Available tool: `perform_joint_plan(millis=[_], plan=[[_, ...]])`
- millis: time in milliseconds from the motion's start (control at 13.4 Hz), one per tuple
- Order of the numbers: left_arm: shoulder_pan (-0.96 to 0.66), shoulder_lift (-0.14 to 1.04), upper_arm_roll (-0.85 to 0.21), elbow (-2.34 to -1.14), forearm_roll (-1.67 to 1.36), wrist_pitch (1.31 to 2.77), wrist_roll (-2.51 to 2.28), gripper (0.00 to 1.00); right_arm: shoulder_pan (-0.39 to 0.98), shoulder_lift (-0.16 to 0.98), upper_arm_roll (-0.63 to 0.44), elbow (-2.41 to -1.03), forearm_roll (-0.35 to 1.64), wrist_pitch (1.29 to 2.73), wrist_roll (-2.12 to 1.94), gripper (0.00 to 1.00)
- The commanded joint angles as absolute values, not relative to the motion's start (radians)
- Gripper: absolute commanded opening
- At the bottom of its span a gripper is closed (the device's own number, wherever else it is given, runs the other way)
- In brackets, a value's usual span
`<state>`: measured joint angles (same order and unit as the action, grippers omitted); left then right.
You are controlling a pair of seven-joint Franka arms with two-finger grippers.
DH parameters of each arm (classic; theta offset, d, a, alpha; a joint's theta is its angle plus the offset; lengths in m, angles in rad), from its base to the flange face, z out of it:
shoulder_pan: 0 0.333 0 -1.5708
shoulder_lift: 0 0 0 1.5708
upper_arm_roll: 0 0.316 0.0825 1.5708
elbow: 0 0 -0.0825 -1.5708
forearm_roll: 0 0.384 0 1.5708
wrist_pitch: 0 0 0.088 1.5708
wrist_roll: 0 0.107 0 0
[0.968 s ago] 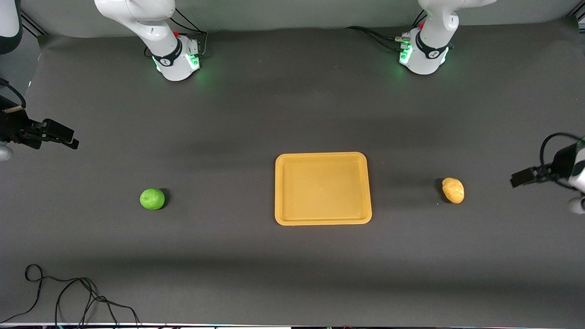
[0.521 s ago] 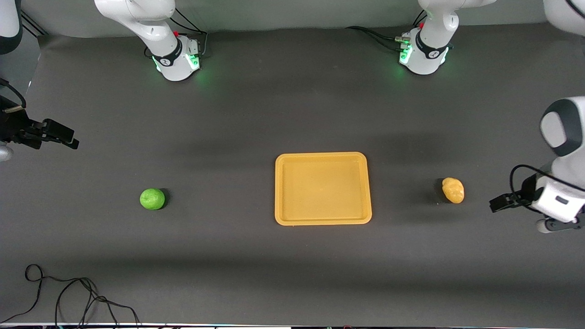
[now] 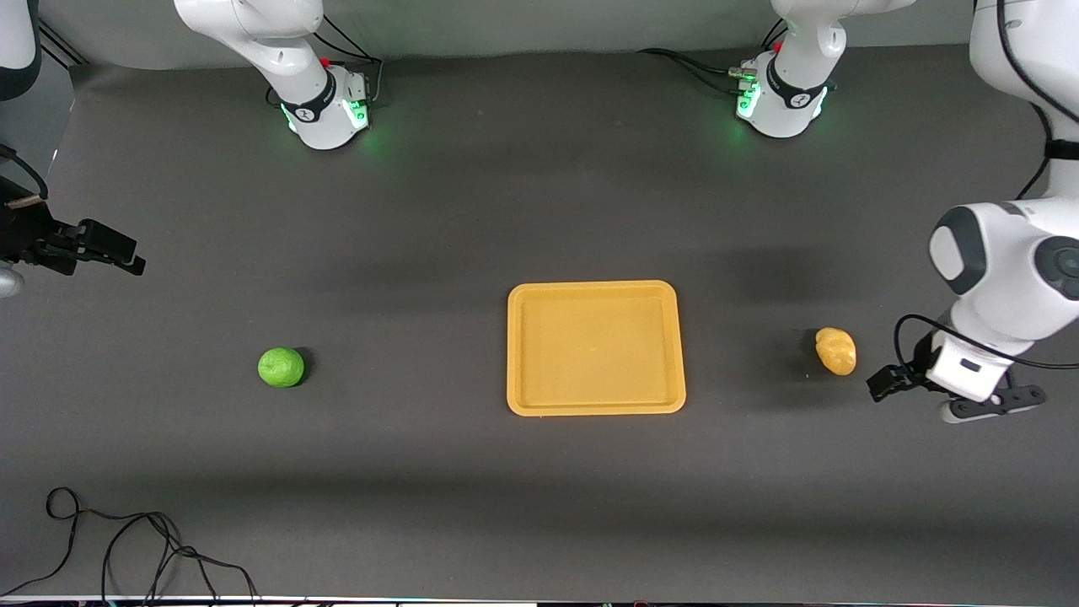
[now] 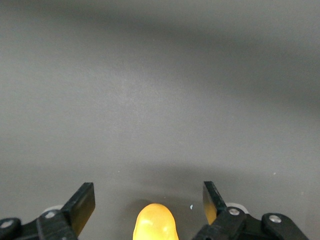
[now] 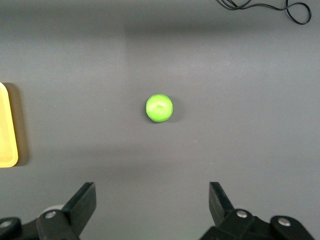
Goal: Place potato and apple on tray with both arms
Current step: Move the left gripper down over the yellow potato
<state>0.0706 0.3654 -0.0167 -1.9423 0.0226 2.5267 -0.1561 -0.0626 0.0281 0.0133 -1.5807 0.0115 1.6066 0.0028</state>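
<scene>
Since a second ago the left gripper has swung in from the table edge at the left arm's end and is now coming down near the potato, still well above the table, while the right gripper has not moved.

The potato lies on the dark table, between the tray and the left arm's end, untouched. In the left wrist view its yellow top sits between the two spread fingers, roughly centred, so the left gripper is wide open and empty. To do this step well, in my judgement, the gripper should come fully over the potato, keep it centred between the fingers, drop until they straddle its widest part, and then close gently, since the lumpy skin could slip or roll.

The orange-yellow tray rests mid-table and is bare. The green apple lies well apart from it, toward the right arm's end.

The right gripper waits up in the air at the right arm's end of the table, its fingers also spread wide and holding nothing, with the apple in its wrist view.
</scene>
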Motion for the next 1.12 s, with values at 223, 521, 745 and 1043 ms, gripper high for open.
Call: perform_joint_plan(millis=[223, 521, 745, 1043], plan=[[0.041, 0.333, -0.014, -2.160, 0.037, 2.776, -0.219, 0.96, -0.061, 0.025, 0.015, -1.578, -0.002, 1.605, -0.002, 1.00], [0.031, 0.357, -0.012, -2.236, 0.037, 2.910, -0.244, 0.95, -0.061, 0.028, 0.014, -1.580, -0.002, 1.605, -0.002, 1.00], [0.032, 0.367, -0.012, -2.275, 0.044, 2.979, -0.242, 0.95, -0.061, 0.028, 0.014, -1.578, -0.002, 1.605, -0.003, 1.00], [0.037, 0.394, -0.012, -2.293, 0.044, 3.028, -0.241, 0.92, -0.061, 0.028, 0.014, -1.580, -0.002, 1.603, -0.003, 1.00]])
